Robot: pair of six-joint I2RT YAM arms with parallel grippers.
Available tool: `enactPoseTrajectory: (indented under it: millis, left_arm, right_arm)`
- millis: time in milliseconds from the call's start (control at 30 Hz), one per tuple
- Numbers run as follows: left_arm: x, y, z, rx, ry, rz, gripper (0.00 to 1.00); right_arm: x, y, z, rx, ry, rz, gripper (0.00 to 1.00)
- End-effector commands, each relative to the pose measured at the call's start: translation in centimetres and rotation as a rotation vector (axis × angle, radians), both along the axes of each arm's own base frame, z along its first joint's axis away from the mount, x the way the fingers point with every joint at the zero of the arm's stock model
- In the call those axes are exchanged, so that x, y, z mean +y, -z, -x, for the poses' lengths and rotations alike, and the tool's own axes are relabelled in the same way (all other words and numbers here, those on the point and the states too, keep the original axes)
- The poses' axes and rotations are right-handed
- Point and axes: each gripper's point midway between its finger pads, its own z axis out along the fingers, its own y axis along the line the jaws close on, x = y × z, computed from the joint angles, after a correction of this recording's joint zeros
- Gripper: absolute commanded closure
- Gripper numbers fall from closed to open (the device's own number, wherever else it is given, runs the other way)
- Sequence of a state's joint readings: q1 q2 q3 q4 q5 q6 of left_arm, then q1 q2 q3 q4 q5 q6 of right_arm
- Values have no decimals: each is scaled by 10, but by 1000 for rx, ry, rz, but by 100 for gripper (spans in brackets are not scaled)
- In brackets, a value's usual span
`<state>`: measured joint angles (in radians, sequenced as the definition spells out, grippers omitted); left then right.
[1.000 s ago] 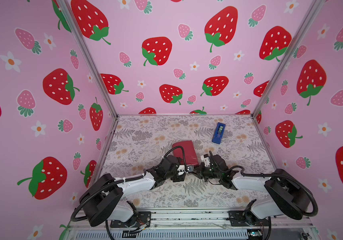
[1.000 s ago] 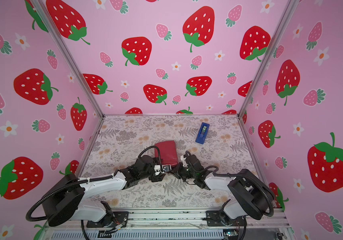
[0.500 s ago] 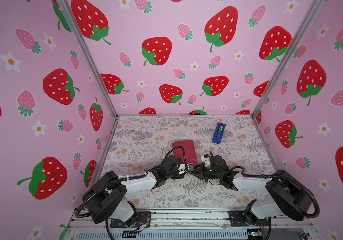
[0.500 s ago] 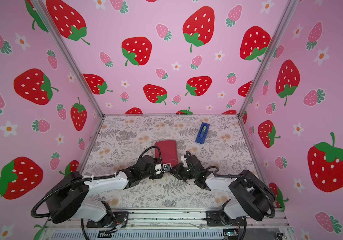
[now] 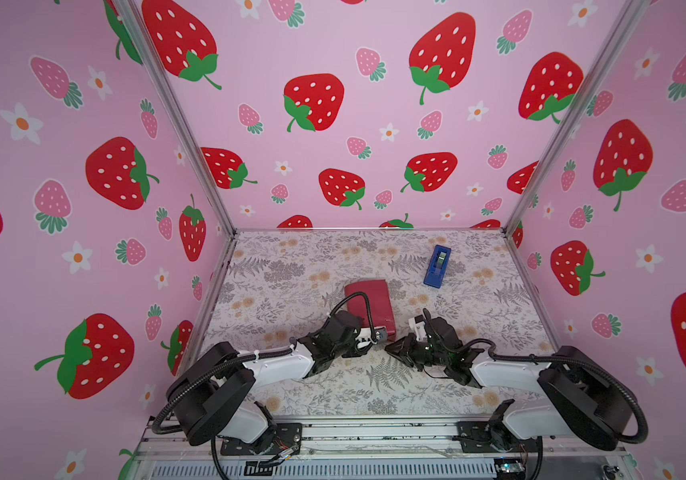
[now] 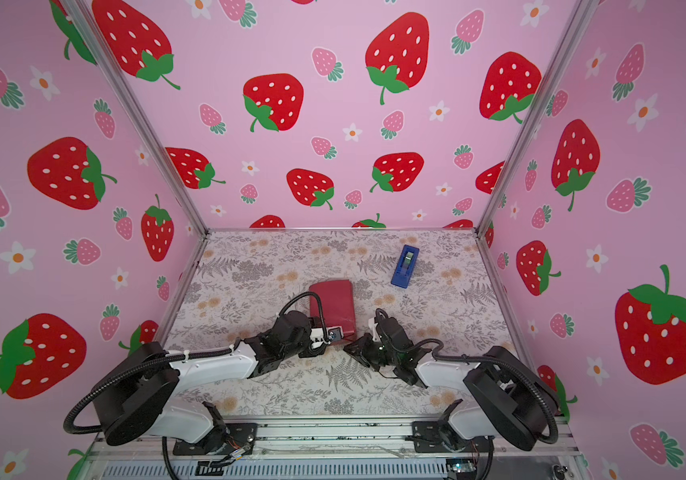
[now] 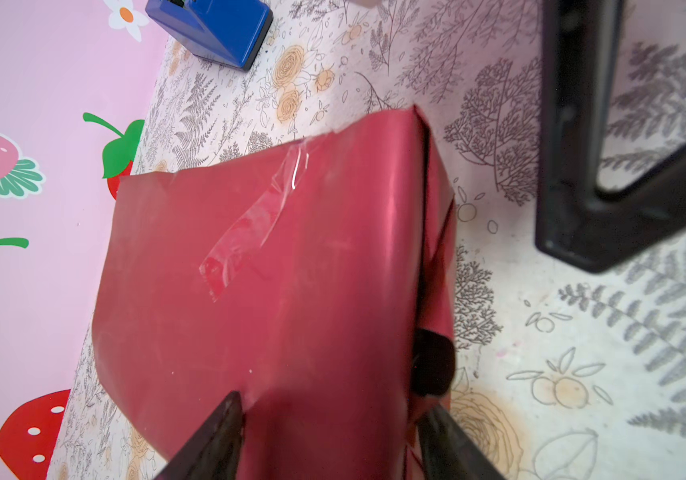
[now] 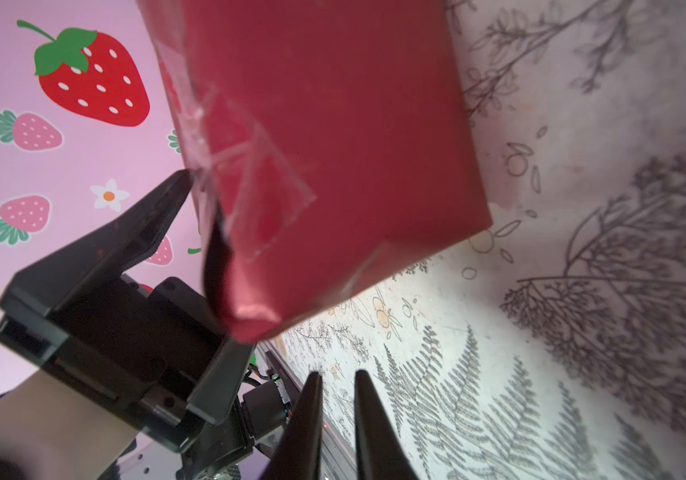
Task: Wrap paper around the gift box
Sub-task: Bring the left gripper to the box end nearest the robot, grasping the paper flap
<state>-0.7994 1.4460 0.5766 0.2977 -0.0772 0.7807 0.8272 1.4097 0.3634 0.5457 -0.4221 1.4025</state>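
The dark red paper (image 5: 368,299) (image 6: 333,303) lies folded round the gift box in mid-table; the box itself is hidden inside. A clear tape strip (image 7: 258,224) holds the seam. My left gripper (image 5: 378,334) (image 7: 333,409) is open and straddles the parcel's near end, its fingertips close against the paper (image 7: 291,270) on both sides. One of its fingers (image 8: 154,208) meets the taped edge in the right wrist view. My right gripper (image 5: 389,353) (image 8: 337,374) hovers over the table just in front of the parcel, nearly closed with only a slit and nothing in it.
A bright-blue tape dispenser (image 5: 437,266) (image 6: 405,266) stands at the back right of the floral table (image 5: 291,266). Pink strawberry walls close in the left, right and back. The metal rail (image 5: 374,432) with both arm bases runs along the front edge.
The left gripper has stayed at the parcel's near end and its jaws have narrowed round it. The right gripper has drawn back slightly toward the front.
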Motion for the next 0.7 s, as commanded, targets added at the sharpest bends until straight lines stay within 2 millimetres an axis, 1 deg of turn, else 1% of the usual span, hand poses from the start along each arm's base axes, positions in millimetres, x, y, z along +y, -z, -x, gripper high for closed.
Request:
enactPoseTrajectory:
  millis: [0, 100, 200, 367, 500, 600, 667]
  left_arm:
    - [2, 1, -2, 16, -13, -13, 34]
    - [2, 2, -1, 21, -11, -15, 34]
    - [2, 3, -2, 22, -15, -15, 34]
    - [2, 1, -2, 20, -16, -14, 34]
    - [2, 0, -2, 17, -15, -14, 34]
    - [2, 0, -2, 20, -19, -11, 34]
    - [3, -3, -4, 16, -34, -1, 30]
  right_arm:
    - [15, -7, -3, -32, -26, -56, 91]
    - [24, -12, -8, -47, -24, -85, 95]
    - [27, -16, -16, -68, 7, -97, 98]
    - [34, -25, -25, -93, 19, -116, 100]
    - [36, -28, -27, -96, 24, -128, 100]
    - [36, -26, -27, -93, 20, -128, 100]
    - [36, -24, -26, -85, 19, -128, 100]
